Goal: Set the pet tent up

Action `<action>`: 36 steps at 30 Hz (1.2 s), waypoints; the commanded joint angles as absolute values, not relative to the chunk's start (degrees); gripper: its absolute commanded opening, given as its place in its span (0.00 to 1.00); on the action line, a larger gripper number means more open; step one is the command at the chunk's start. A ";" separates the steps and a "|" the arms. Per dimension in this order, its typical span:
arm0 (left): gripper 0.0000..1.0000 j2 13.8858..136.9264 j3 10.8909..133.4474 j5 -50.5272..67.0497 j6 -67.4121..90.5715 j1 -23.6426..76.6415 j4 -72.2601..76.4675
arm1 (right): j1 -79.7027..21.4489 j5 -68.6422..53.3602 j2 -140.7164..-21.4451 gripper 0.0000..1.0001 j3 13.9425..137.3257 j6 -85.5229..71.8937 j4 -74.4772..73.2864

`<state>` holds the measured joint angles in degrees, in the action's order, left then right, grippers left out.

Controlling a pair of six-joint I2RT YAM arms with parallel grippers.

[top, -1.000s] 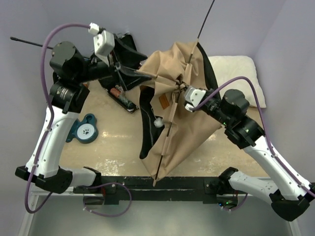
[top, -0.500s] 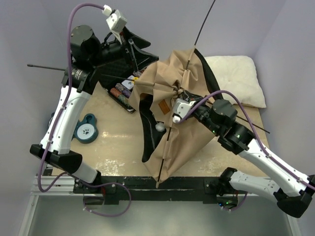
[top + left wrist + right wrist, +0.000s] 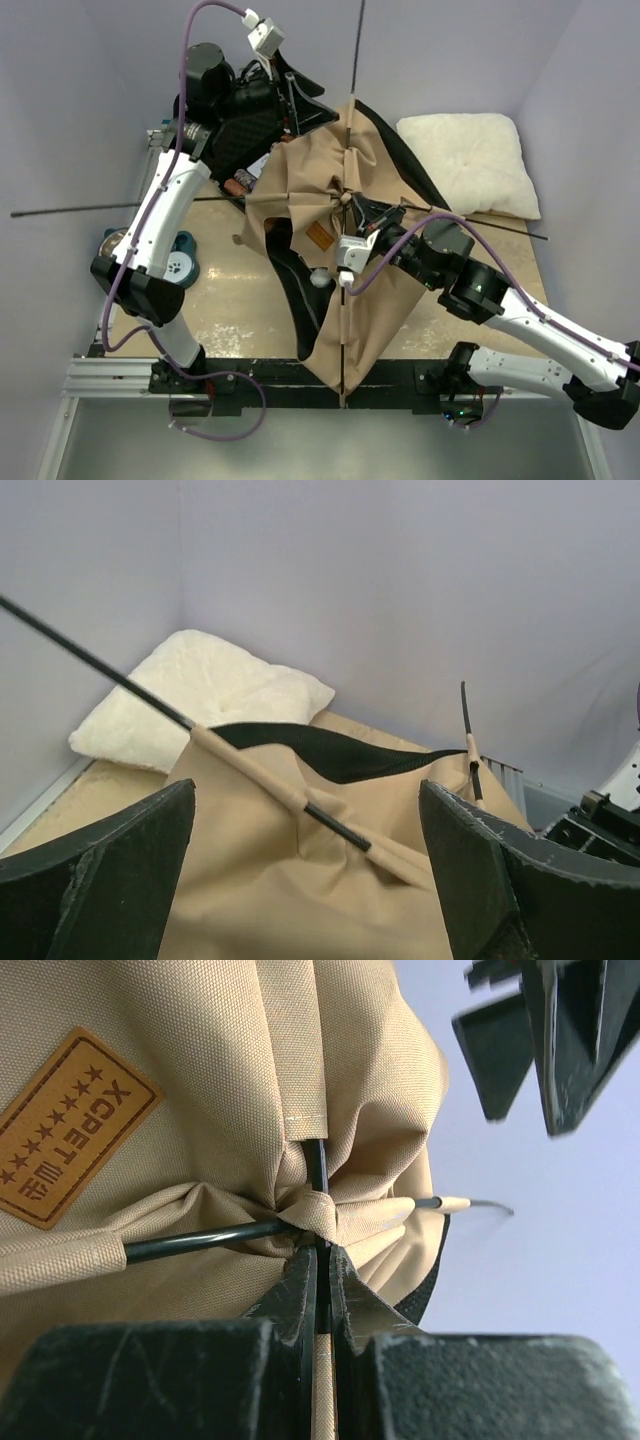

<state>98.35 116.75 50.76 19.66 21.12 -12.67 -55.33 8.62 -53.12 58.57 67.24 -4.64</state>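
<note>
Tan tent [image 3: 385, 310] held up above the table [image 3: 230, 310], orange label [image 3: 70, 1125] reading "XCPET", right gripper [image 3: 320, 1270] clamped on a pole [image 3: 315, 1165] at the crossing, left gripper [image 3: 307, 785] spread wide, empty, near its far side.

Top: you look down from behind the bases on the whole table [image 3: 225, 300]. Left wrist: out past its fingers [image 3: 110, 870], over the pet tent [image 3: 270, 890] to the pillow [image 3: 200, 695]. Right wrist: pressed close to the pole crossing [image 3: 318, 1212]; all share the tent.
</note>
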 commanded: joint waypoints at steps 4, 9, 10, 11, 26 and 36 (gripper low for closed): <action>0.95 99.84 118.74 48.96 25.40 20.83 -6.07 | -60.73 11.07 -50.27 0.00 56.34 73.03 3.07; 0.88 99.05 114.70 45.27 35.47 16.98 2.25 | -63.10 13.18 -50.01 0.00 54.67 75.06 5.36; 0.85 98.97 113.65 43.78 37.86 15.48 3.07 | -63.71 13.71 -49.92 0.00 54.49 75.15 5.62; 0.84 98.70 112.60 41.77 40.32 13.64 3.25 | -64.16 14.06 -49.83 0.00 54.41 75.15 5.54; 0.86 96.85 96.60 42.80 54.48 12.66 1.40 | -66.88 12.22 -50.36 0.00 53.52 79.62 6.07; 0.79 100.37 97.82 49.03 59.41 16.08 14.57 | -67.15 8.18 -51.41 0.00 52.65 83.32 6.68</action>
